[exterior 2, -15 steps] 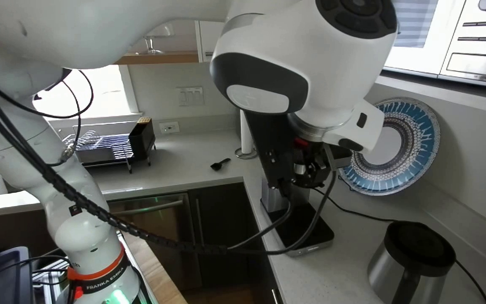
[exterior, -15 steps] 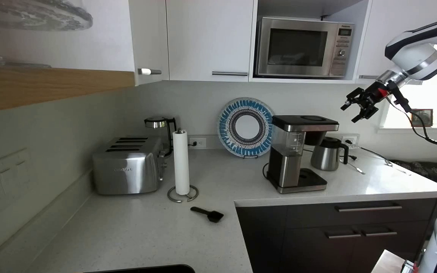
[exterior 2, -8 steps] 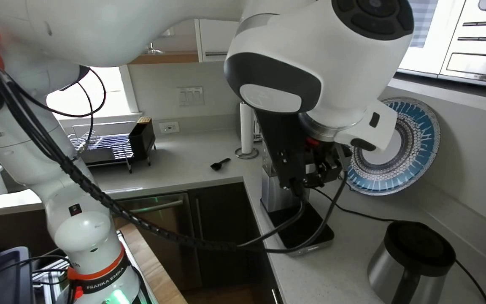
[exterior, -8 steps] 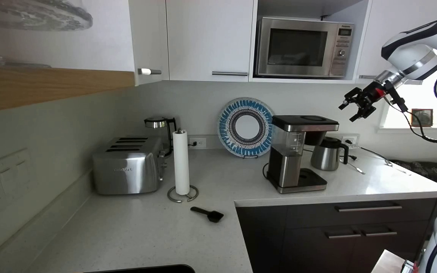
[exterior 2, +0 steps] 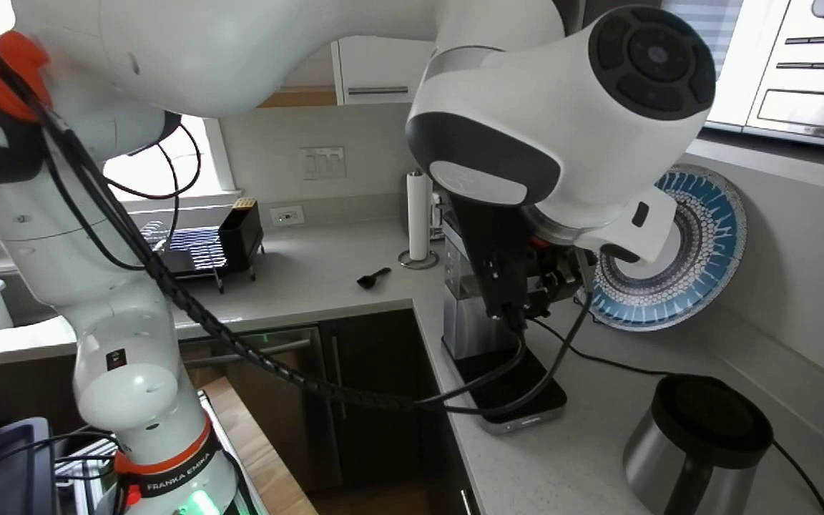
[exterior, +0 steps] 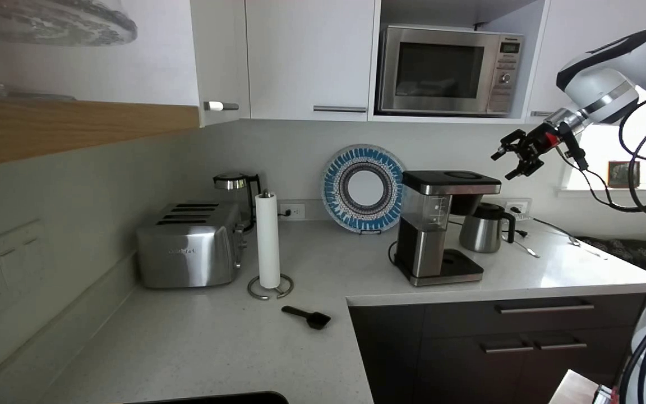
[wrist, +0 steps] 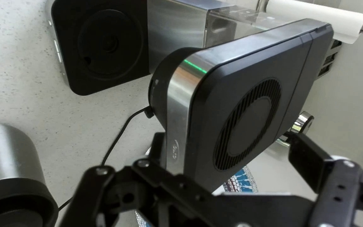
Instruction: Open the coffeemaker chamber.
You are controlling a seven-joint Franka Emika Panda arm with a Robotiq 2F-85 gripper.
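The coffeemaker [exterior: 428, 255] stands upright on the counter. In an exterior view its silver lower body [exterior 2: 475, 329] is partly hidden behind the arm. Its chamber lid [exterior: 446, 177] is flat and closed on top. In the wrist view the dark lid [wrist: 273, 113] shows a ribbed ring and a seam near its far end. My gripper [exterior: 502, 167] is open and empty, above and just beyond the lid's front edge, touching nothing. In the wrist view the spread fingers [wrist: 225, 138] frame the lid from a distance. In an exterior view the gripper [exterior 2: 544, 286] shows, but its fingertips are hidden.
The steel carafe [exterior: 480, 231] stands beside the coffeemaker. A blue patterned plate [exterior: 335, 168] leans on the wall behind. A paper towel roll [exterior: 268, 241], a toaster [exterior: 188, 247] and a black scoop [exterior: 316, 320] are on the counter. The microwave [exterior: 441, 70] sits above.
My gripper has moved left toward the coffeemaker in an exterior view, with the arm and its cables shifting along. It stays open. The coffeemaker and its lid have not moved.
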